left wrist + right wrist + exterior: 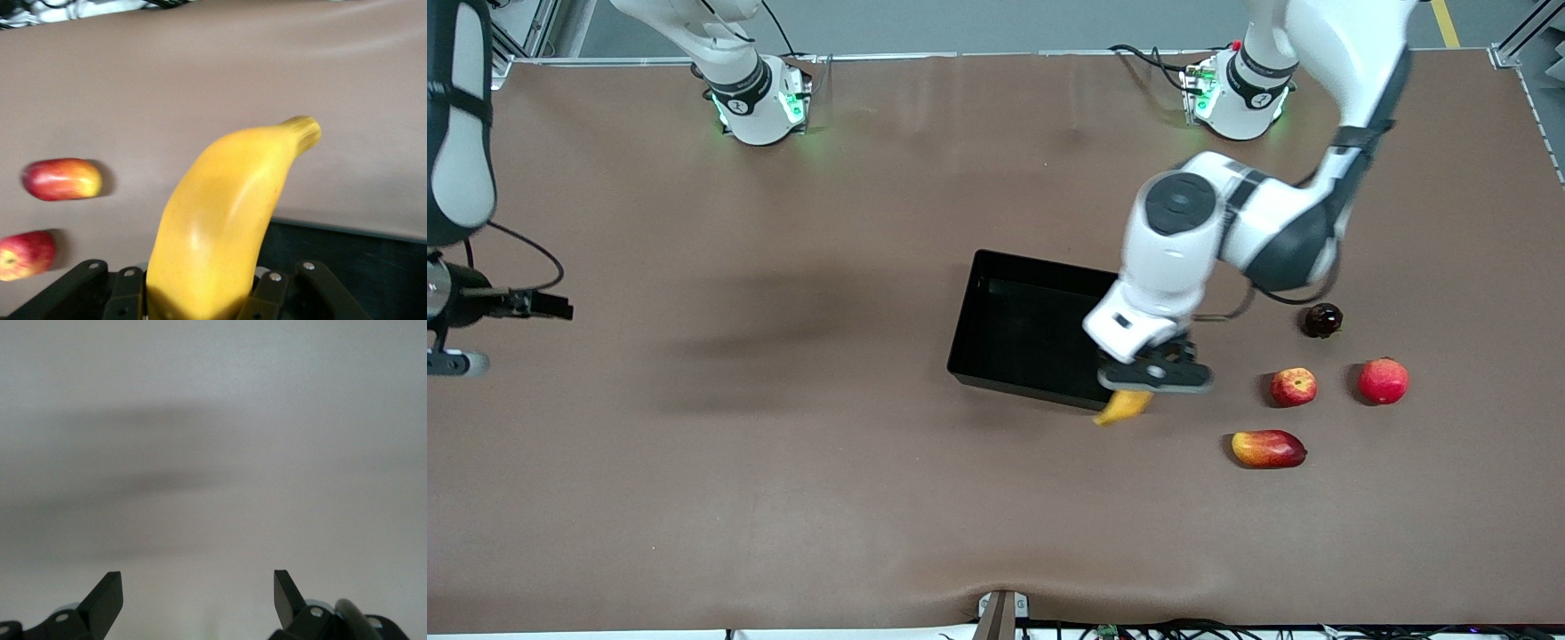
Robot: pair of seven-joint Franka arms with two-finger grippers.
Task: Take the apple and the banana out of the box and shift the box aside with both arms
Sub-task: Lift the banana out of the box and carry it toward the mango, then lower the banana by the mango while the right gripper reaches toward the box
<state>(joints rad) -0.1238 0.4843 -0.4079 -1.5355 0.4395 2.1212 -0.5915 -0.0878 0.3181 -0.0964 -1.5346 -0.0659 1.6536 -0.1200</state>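
My left gripper [1136, 393] is shut on the yellow banana [1125, 407] and holds it over the black tray's [996, 380] near corner, toward the left arm's end. The banana's tip sticks out past the tray's near wall. In the left wrist view the banana [227, 213] fills the middle between my left gripper's fingers [273, 297], with the tray's wall [373, 260] under it. The small streaked red apple [1293, 387] lies on the table beside the tray, toward the left arm's end. My right gripper [198, 590] is open and empty, moving high at the right arm's end.
A red-yellow mango [1268, 449] lies nearer the front camera than the apple. A larger plain red fruit [1384, 380] lies beside the apple. A small dark fruit [1322, 320] lies farther back. The mango [62, 179] and apple [25, 255] also show in the left wrist view.
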